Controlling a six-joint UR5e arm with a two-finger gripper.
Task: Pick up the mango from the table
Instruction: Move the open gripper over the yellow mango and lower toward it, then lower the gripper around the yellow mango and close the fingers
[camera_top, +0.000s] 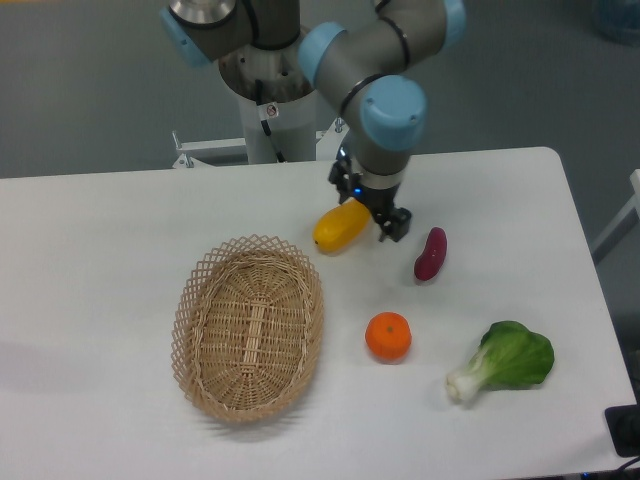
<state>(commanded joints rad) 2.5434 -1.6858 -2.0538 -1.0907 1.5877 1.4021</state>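
Five things are sitting on the big white flat tabletop w/ rounded corners (120, 220): a smooth, elongated yellow mango w/ an orange tinge (340, 228), a small purple-red sweet potato (431, 254), a round orange (388, 336), a green bok choy w/ a white stem (505, 360) and an oval woven wicker basket (249, 326). I'm hanging my black two-finger gripper (380, 218) low over the mango's right end, wrist pointing down from the grey arm w/ blue joint caps. One dark finger (397, 222) is showing just right of the fruit; the other is partly hidden behind it, and my fingers are spread, not pinching the mango. I can't tell whether it's touching the finger on that far side, the angle is poor. The mango is lying tilted on the table, just beyond the basket's upper right rim, left of the sweet potato and well apart from the orange in front. The bok choy is lying near the front right corner.
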